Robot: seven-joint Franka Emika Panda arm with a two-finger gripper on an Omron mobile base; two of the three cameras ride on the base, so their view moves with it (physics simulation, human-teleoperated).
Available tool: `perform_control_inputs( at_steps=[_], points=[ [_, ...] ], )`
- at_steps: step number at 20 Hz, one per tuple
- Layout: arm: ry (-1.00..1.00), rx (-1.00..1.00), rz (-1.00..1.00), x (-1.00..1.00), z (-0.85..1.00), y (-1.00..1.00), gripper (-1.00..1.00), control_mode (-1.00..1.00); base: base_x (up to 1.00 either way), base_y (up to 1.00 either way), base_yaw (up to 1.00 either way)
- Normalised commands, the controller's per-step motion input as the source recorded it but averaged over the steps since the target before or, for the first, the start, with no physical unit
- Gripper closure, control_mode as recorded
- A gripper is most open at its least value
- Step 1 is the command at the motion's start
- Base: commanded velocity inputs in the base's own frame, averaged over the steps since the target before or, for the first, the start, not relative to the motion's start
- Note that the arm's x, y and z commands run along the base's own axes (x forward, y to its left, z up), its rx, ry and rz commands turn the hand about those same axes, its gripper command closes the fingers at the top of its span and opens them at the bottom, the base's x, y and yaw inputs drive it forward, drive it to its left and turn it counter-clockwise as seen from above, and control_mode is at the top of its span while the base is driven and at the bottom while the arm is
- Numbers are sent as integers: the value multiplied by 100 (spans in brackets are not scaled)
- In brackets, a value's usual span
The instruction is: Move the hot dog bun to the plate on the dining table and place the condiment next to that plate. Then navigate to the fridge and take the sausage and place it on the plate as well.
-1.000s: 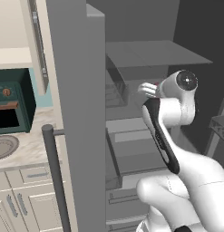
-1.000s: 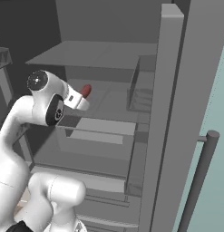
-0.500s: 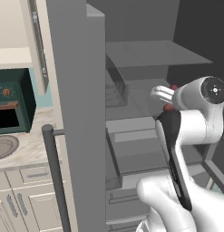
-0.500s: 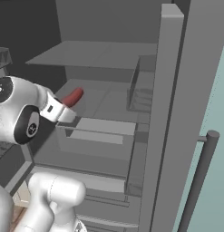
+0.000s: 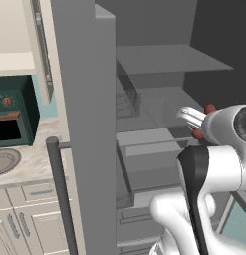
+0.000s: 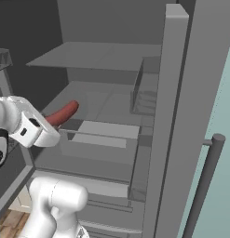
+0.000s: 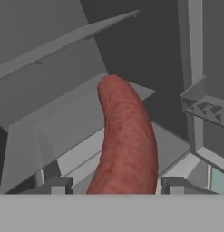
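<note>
One sausage (image 7: 127,140) sits clamped between the gripper (image 7: 114,185) fingers, lifted clear in front of the open fridge (image 6: 107,56) shelves.

Since one second ago the arm has swung away from the open fridge (image 6: 111,60). In the left base view its round wrist joint has moved from the middle of the fridge opening to the right edge of the picture; in the right base view it has gone to the left edge. The claw (image 6: 51,128) has come with it, still closed on the sausage (image 6: 62,114). The sausage was first in front of the fridge's middle shelf (image 6: 102,104), further inside; now it is more to the arm's side and further out of the fridge, its free end pointing back toward that shelf.
</note>
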Motion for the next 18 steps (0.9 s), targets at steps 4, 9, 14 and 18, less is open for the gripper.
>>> perform_control_inputs(
  at_steps=[4, 9, 14, 18],
  points=[
    [0, 0, 0, -14, 1, -3, 100, -100, 0, 0, 0],
    [2, 0, 0, -35, 7, -7, 100, 100, -12, 0, 0],
    [0, 0, 0, 0, 0, 0, 100, 100, -95, 0, 0],
    [0, 0, 0, 0, 0, 0, 100, 100, -100, 9, -1]
  ],
)
